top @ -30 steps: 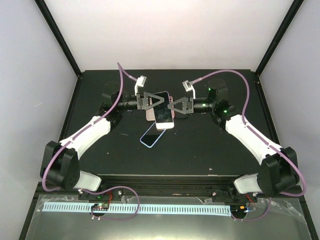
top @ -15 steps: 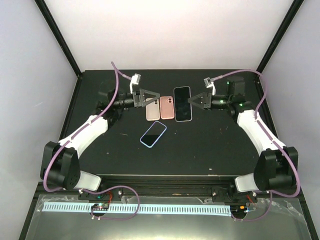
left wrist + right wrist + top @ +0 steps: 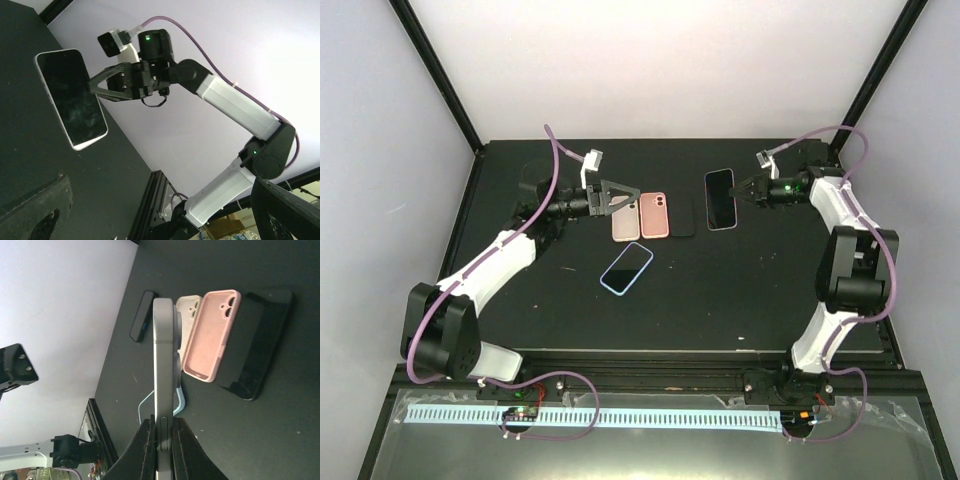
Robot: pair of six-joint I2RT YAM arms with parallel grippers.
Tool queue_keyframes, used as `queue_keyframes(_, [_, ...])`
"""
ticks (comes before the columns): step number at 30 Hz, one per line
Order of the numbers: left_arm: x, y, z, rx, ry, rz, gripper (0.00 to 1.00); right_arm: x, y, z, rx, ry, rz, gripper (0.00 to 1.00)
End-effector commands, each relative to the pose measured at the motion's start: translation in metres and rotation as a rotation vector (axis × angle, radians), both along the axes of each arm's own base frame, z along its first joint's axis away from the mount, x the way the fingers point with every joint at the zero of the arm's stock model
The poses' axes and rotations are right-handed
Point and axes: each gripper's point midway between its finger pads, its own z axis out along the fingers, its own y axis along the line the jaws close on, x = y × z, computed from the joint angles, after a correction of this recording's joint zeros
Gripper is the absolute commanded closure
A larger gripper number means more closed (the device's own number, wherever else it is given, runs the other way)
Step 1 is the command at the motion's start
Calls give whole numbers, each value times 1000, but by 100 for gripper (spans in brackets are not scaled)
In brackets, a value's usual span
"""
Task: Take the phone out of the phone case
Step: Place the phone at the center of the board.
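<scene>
Left tool spread wide, gripping nothing, hovering at the far end of the beige case. Nearer the arms, a blue-edged phone lies flat on the bench. Just beside the beige one sits the pink case, then a black slab. Further right, the phone, out of any case, is lifted off the bench, its edge pinched tight in the right tool.

1. The phone is seen with a glossy dark glass face and a smooth, pale, satin edge.
2. The pink case is shown as matt, soft-looking plastic.
3. The desk is finished in matt black.
4. The right fingers are moulded in dull black plastic.
</scene>
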Motion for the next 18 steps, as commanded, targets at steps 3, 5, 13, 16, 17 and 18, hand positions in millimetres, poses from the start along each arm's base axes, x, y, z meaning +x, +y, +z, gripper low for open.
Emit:
queue_keyframes(3, [-2,3,7,10,-59,16,1,22,-8,-18,-10,32,3,99])
queue_keyframes(5, [-3,4,7,15,-65,21,1,32,-9,-30,-13,56,-8,99])
queue_keyframes(13, [-5,9,6,41,-82,41,1,68,-14,-71,10,126,-63,99])
queue_keyframes(16, [-5,12,7,43,-87,49,1,78,-15,-83,15,142,-70,99])
queue_keyframes(17, [-5,14,7,43,-89,53,1,81,-15,-87,17,149,-69,99])
queue_keyframes(18, [-4,15,8,42,-92,55,1,84,-15,-91,18,156,-66,99])
